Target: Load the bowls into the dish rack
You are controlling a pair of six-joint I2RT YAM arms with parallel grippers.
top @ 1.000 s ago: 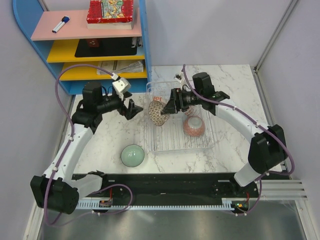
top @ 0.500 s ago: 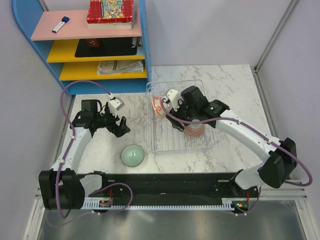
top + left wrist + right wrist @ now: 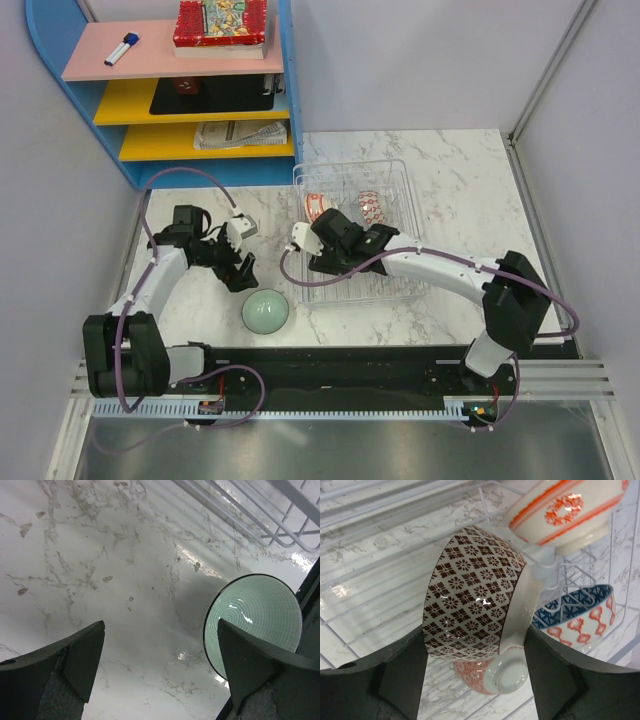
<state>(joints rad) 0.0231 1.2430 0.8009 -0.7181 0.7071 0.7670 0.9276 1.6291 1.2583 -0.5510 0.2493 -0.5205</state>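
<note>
One glossy round lattice bowl (image 3: 470, 595) gripped by right claw (image 3: 476, 650) | left claw (image 3: 160, 645) wide over marble (image 3: 100, 555)

place: robot lab booth | cues: grey partition walls (image 3: 420, 60), marble-print table (image 3: 460, 170), colourful shelf (image 3: 125, 103)

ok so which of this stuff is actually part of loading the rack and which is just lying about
For the job: dish rack, brown lattice bowl, orange-red floral bowl, blue and red patterned bowl, orange-banded white bowl, pale green bowl.

Just lying about: blue shelf unit, marker, red patterned box, folded newspaper.
</note>
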